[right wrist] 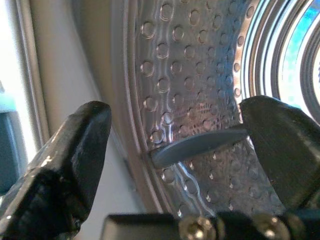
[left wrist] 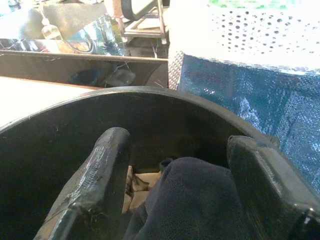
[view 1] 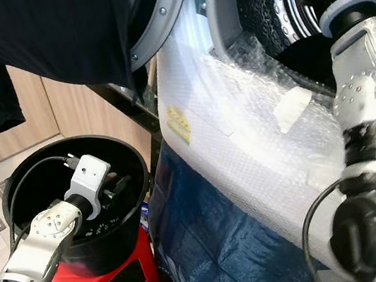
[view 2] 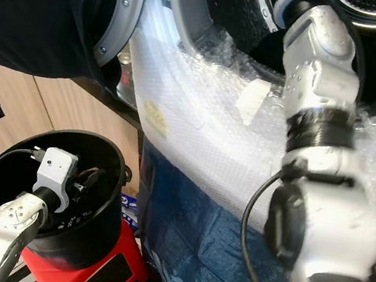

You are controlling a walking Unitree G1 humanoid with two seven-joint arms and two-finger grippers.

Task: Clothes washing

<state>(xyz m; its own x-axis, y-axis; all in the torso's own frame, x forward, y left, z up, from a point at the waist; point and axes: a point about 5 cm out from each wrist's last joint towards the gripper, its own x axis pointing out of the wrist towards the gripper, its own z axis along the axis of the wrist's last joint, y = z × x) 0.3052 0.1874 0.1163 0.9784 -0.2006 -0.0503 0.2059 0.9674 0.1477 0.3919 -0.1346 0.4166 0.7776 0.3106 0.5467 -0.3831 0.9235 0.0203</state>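
Left gripper (left wrist: 175,185) fingers spread around dark garment (left wrist: 195,200) in black bucket (view 1: 33,167); right gripper (right wrist: 175,145) fingers spread, empty, inside washer drum (right wrist: 200,75)

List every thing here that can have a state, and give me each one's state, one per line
Washer door: swung open.
Drum: right gripper inside, jaws open, empty.
Black bin: uncovered, dark garment inside.
Left gripper: in the bin, jaws open either side of the garment.
Washer front: wrapped in bubble wrap.
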